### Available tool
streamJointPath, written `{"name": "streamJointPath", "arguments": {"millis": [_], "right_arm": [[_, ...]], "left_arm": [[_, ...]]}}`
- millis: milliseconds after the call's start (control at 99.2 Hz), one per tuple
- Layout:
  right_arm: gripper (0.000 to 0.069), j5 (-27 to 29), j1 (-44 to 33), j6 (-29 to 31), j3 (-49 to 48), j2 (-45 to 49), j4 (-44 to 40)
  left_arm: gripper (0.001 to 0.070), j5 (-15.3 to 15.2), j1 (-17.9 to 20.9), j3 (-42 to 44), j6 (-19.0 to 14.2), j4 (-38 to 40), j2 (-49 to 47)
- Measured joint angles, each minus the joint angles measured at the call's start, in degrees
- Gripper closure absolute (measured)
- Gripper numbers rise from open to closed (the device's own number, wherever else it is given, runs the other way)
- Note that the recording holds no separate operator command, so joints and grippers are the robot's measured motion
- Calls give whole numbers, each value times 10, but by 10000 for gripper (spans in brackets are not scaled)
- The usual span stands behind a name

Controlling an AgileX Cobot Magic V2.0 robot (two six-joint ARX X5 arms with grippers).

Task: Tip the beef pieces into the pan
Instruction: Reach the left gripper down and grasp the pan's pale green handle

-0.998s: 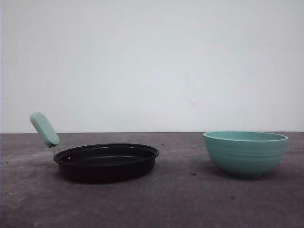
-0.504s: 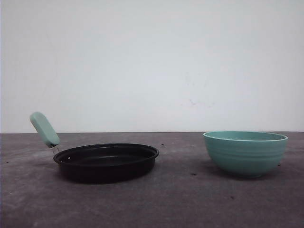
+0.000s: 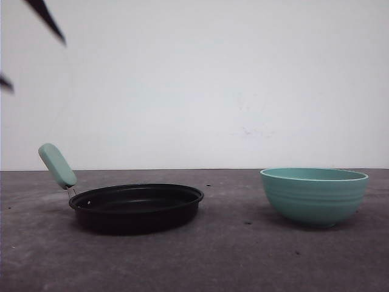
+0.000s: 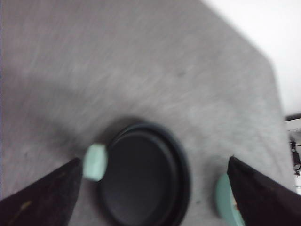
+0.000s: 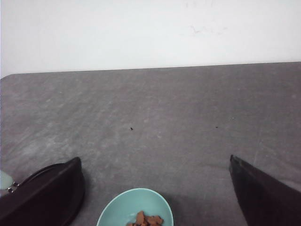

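Note:
The black pan point(image 3: 137, 207) sits on the left of the table, its mint-green handle point(image 3: 58, 165) angled up to the left. In the right wrist view the beef pieces point(image 5: 146, 220) lie as reddish-brown chunks inside the teal bowl point(image 5: 134, 207). My right gripper point(image 5: 153, 159) hangs open above that bowl, holding nothing. My left gripper point(image 4: 154, 159) is open high over the pan point(image 4: 143, 176), and its dark fingertips point(image 3: 48, 23) show at the top left of the front view. The left wrist view is blurred.
The ribbed teal bowl point(image 3: 314, 196) stands on the right of the dark grey table point(image 3: 231, 255), well apart from the pan. A white wall closes the far side. Bare tabletop lies between pan and bowl and in front of both.
The left gripper's fingertips have come into the front view at the top left. Pan and bowl have not moved.

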Motion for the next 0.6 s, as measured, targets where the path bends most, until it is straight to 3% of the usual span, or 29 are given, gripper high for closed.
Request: {"name": "streamJointPath", "arguments": {"millis": [151,323,434,595], "right_arm": [[63,0,0,0,0,-1,-28],[63,0,0,0,0,0,-52],[66,0,0,0,0,-1,-51],[67,0,0,0,0,-1,-52]], "left_arm": [[80,7,-25,-30,-29,38,53],[82,-44,-52,-30,-40,52,104],[139,-68,-62,-30,-47,52,138],[197,-69,-75,-30,-53,60,181]]}}
